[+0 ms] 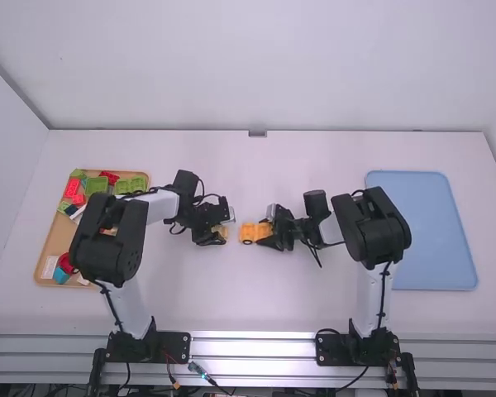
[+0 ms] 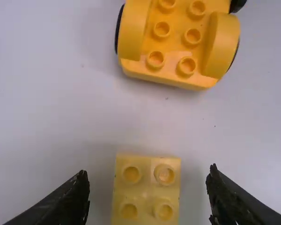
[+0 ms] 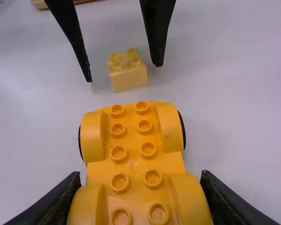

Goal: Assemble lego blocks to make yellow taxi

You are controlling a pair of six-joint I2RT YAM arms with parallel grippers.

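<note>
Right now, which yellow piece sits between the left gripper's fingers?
The small four-stud block, no wheels; the left gripper stands open around it, a gap each side. The longer wheeled base is at the right gripper.

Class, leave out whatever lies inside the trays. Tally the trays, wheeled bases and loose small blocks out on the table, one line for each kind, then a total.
Trays: 2 (tan tray, blue tray)
Wheeled bases: 1 (yellow-orange base)
Loose small blocks: 1 (pale yellow block)
Total: 4
</note>
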